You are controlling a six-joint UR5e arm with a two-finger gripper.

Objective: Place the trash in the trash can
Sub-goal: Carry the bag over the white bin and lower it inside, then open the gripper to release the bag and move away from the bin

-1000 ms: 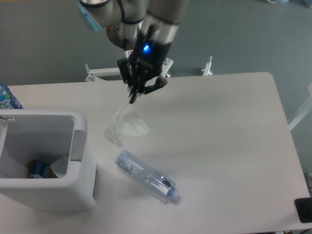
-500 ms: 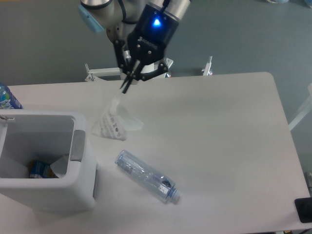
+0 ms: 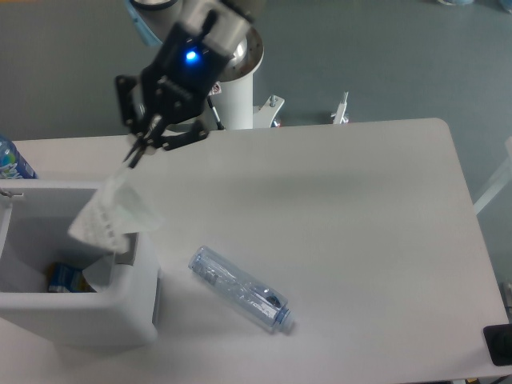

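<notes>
Trash nearest the camera, a crushed clear plastic bottle [image 3: 240,290], lies on the white worktop [image 3: 360,224] at 3 o'clock of the white rectangular bin [image 3: 142,296]. Farther back, fingers [image 3: 134,154] pinch the crumpled whitish wrapper [image 3: 112,214] over the bin's right rim; carry it toward 9 o'clock before releasing.

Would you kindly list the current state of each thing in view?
gripper: shut on wrapper, above the bin's rim.
wrapper: hanging, lifted, over the trash can's right edge.
crushed bottle: lying on the table.
trash can: open, some items inside.
</notes>
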